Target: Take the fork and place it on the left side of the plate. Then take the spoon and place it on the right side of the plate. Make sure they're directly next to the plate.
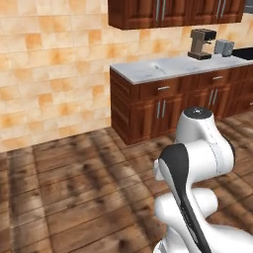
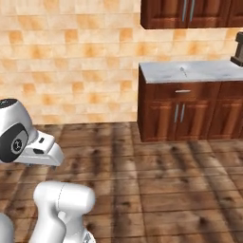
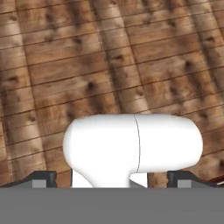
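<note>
The fork, the spoon and the plate are out of view. My gripper (image 3: 113, 179) points down at the wooden plank floor (image 3: 109, 57), well above it. Its two dark fingertips (image 3: 43, 178) stand far apart at the bottom of the hand view, open, with nothing held between them. The arm is folded up close over the base, away from the counter.
A dark wood cabinet run with a pale marble counter (image 1: 173, 66) stands ahead to the right. On it are a coffee machine (image 1: 201, 43), a toaster (image 1: 225, 47) and a thin grey thing (image 1: 160, 68) too small to tell. Open floor (image 1: 74, 188) lies before a tiled wall (image 1: 49, 74).
</note>
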Robot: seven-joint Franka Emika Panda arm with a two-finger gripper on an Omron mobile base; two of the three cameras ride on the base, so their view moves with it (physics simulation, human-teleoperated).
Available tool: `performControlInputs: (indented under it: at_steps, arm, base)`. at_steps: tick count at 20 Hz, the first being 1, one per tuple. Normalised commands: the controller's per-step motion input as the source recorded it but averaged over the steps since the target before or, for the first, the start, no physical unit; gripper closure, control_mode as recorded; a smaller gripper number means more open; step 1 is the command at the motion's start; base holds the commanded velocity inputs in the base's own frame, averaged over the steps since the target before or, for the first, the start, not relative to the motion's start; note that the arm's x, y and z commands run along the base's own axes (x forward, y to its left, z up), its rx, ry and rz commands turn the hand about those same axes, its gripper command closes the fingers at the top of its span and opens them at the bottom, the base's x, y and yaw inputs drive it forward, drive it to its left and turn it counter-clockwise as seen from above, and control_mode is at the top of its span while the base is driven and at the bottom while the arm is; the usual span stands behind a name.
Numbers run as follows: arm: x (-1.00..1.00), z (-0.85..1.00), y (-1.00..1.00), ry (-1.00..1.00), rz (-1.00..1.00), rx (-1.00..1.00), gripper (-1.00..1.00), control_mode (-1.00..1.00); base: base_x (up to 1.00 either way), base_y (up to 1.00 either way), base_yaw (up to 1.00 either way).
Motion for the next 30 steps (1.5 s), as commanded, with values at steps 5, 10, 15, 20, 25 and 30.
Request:
performControlInputs:
  at_steps: [5, 10, 15, 20, 25, 30]
  arm:
    - [0.0, 0.0, 0.0, 0.0, 0.0, 0.0, -1.0, 1.0]
    - [0.0, 0.0, 0.0, 0.0, 0.0, 0.0, -1.0, 1.0]
    - [0.0, 0.0, 0.0, 0.0, 0.0, 0.0, -1.0, 1.0]
    - [0.0, 0.0, 0.0, 0.0, 0.0, 0.0, -1.0, 1.0]
    - [0.0, 0.0, 0.0, 0.0, 0.0, 0.0, -1.0, 1.0]
    - [0.0, 0.0, 0.0, 0.0, 0.0, 0.0, -1.0, 1.0]
  base:
    - [1.0, -0.77, 0.12]
    - [1.0, -0.71, 0.14]
    - [1.0, -0.68, 0.14]
    - [1.0, -0.68, 0.14]
    - [1.0, -0.71, 0.13]
    - [1.0, -0.74, 0.13]
